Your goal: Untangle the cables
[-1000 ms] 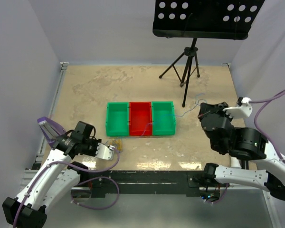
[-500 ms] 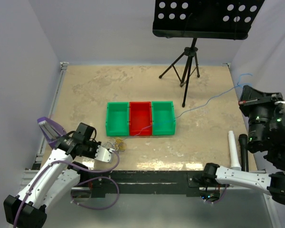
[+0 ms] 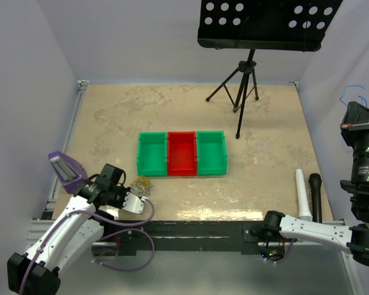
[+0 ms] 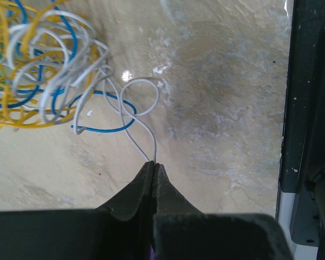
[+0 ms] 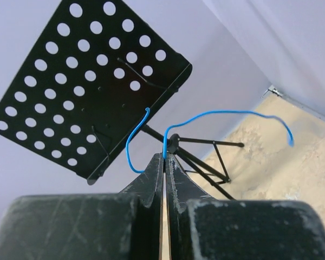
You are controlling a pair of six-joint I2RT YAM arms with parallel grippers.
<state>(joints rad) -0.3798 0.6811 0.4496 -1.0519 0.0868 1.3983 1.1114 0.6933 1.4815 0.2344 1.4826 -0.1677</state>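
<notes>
The right arm (image 3: pixel 364 166) has swung up and outward. The right gripper (image 5: pixel 163 157), pressed shut on a blue cable (image 5: pixel 222 112), has drawn it clear of the tangle (image 4: pixel 43 70) (one strand likely freed). The tangle lies ahead-left of the left gripper (image 4: pixel 153 163), which pinches a white cable (image 4: pixel 143 135). Pale walls (image 3: pixel 24 74) surround a mottled beige table (image 3: pixel 111 117), a music stand (image 3: pixel 261 24) and bins (image 3: pixel 182 153).

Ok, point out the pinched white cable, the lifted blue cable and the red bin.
white cable (image 4: pixel 154 145), left wrist view, strand below the loop
blue cable (image 5: pixel 222 112), right wrist view, top of its arc
red bin (image 3: pixel 182 155), top external view, bare floor
</notes>
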